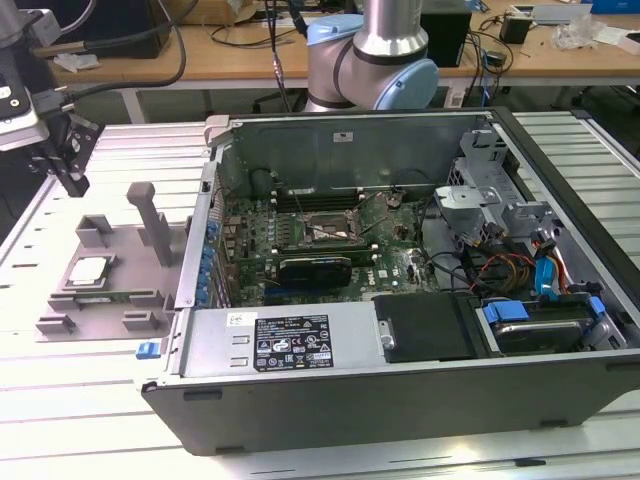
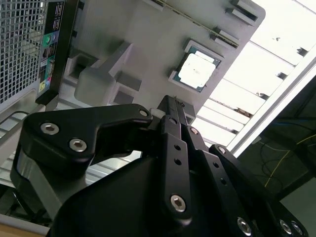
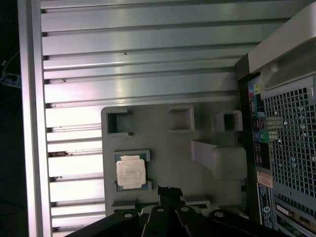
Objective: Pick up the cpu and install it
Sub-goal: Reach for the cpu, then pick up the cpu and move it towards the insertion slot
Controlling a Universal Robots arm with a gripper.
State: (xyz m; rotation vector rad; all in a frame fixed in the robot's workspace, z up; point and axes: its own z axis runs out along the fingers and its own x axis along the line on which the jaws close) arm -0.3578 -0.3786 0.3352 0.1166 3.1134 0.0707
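Note:
The cpu (image 1: 88, 270) is a small square chip with a pale silver top. It lies flat in a recess of the grey plastic fixture (image 1: 120, 295), at the exterior view's left, beside the open computer case (image 1: 400, 400). My gripper (image 1: 76, 185) hangs in the air above and behind the fixture, apart from the chip, its black fingers closed together and holding nothing. Both wrist views look down past the fingertips (image 2: 171, 104) (image 3: 169, 190) at the cpu (image 2: 197, 69) (image 3: 131, 173) in the fixture (image 2: 148, 34) (image 3: 168, 153). The motherboard's open socket (image 1: 322, 230) sits mid-case.
Upright posts (image 1: 148, 215) rise from the fixture between the chip and the case wall. Inside the case are a black block (image 1: 315, 268), a power supply (image 1: 290, 340), cables and drive bays (image 1: 530, 270). The arm's base (image 1: 375, 60) stands behind the case. Everything rests on a ribbed aluminium table (image 3: 138, 49).

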